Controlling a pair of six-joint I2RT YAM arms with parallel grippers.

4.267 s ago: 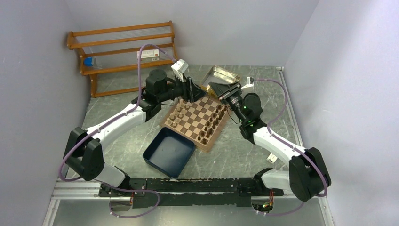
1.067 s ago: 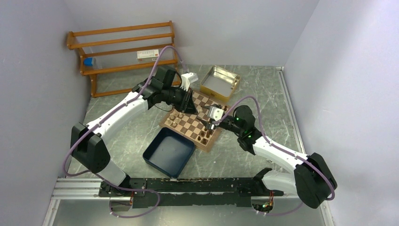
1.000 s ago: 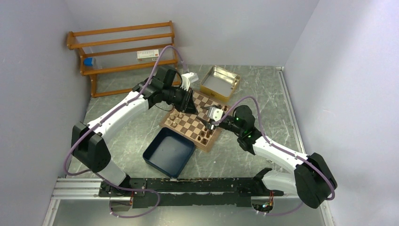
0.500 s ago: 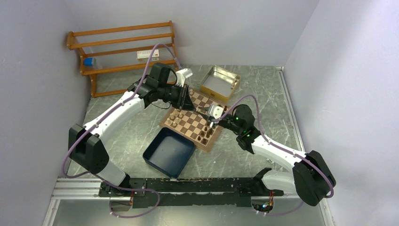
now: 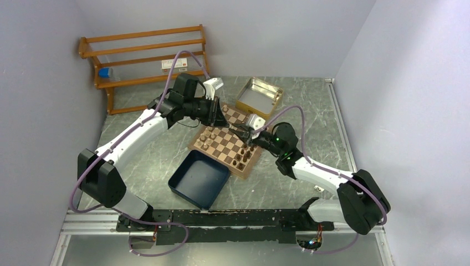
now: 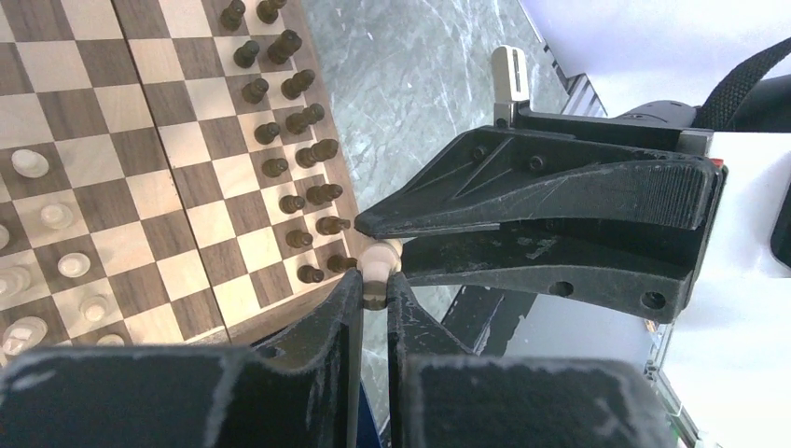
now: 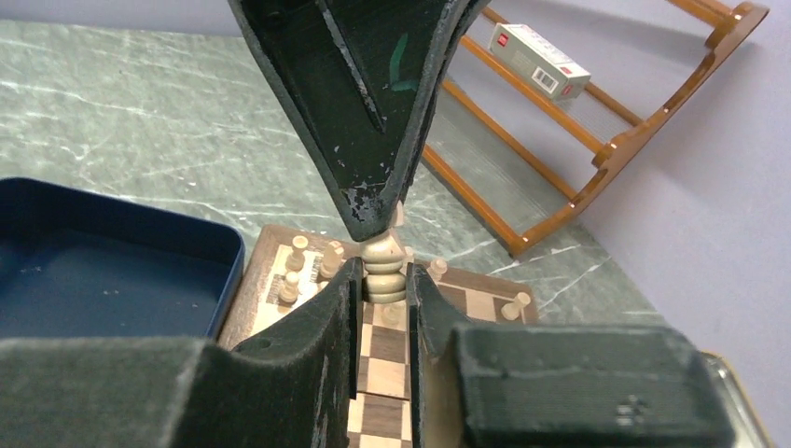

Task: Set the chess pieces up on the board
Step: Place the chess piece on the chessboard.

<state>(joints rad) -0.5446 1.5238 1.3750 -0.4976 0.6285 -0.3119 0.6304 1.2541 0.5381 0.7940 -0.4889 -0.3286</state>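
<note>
— Left gripper [image 6: 373,287] and right gripper [image 7: 382,280] both pinch one light chess piece [image 7: 383,259], over the board [image 5: 224,145] toward 12 o'clock.
— Handover, likely. Next, one gripper must let go before placing.

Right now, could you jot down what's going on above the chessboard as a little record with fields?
Left gripper: shut on a light chess piece, above the board
Right gripper: closed on the same piece
Stage: probably a hand-over between arms
Dark pieces: two rows along one board edge
Light pieces: several on the opposite side
Blue tray: beside the board
</note>
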